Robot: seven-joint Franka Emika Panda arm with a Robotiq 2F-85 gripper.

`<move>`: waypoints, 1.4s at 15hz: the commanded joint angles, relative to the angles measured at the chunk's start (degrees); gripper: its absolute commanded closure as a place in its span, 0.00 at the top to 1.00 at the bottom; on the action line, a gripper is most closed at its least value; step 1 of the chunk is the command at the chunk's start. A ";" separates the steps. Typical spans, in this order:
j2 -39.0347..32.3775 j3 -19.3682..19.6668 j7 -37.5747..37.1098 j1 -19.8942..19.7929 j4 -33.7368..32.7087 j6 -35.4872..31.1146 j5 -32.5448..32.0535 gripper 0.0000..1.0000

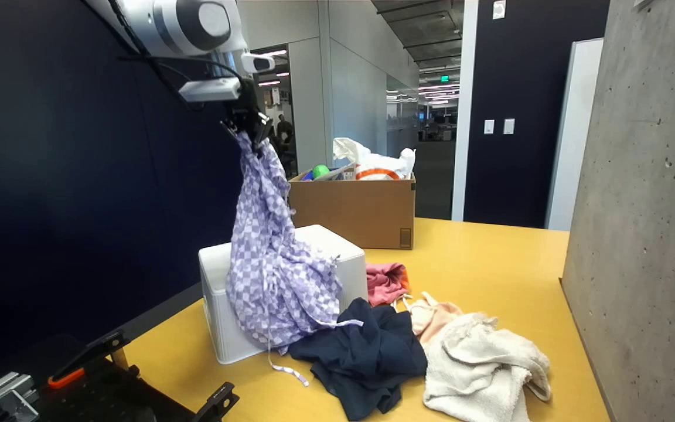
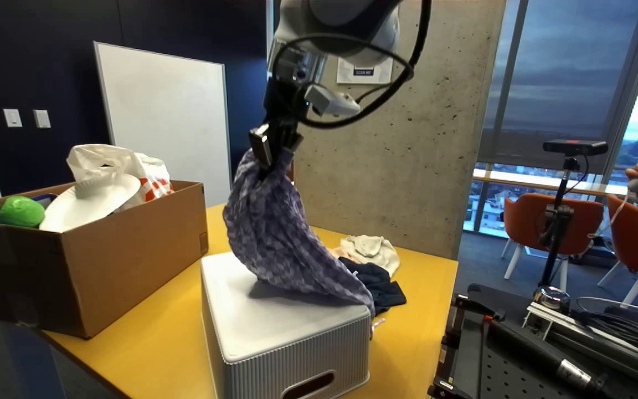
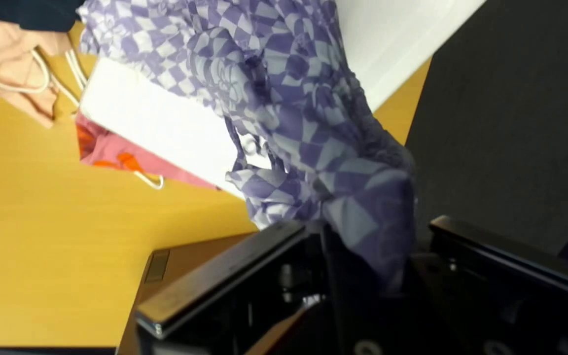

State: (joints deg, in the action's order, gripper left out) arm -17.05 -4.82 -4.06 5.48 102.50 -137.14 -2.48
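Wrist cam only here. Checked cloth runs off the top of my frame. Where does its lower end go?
Observer: In an exterior view, the checked cloth hangs down the side of the white box, with a strap trailing onto the yellow table.
Operator: Copy. Brown box low in my frame: anything in it?
Observer: Yes, a white bag sticks up above its rim in both exterior views.
Operator: And next to the navy cloth, top left for me? Anything I'm missing?
Observer: A cream cloth lies beside it on the table.
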 commanded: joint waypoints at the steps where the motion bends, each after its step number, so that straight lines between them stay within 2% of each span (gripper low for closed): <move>1: 5.90 0.77 -2.74 1.76 -4.48 3.54 -3.59 0.02; 6: 10.03 -0.30 -5.55 3.33 -14.68 2.86 -8.58 0.02; 8: 8.95 -0.77 -5.59 3.79 -20.85 3.80 -9.23 0.02; 10: 7.83 -0.88 -5.19 3.87 -22.87 2.76 -8.97 0.02; 15: 10.85 0.30 -4.60 2.56 -13.90 -0.62 -7.84 0.02; 21: 10.98 1.78 -5.39 0.94 -6.89 -2.28 -9.16 0.02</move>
State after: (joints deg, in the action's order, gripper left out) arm -7.14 -3.75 -8.54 7.06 91.32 -137.15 -10.13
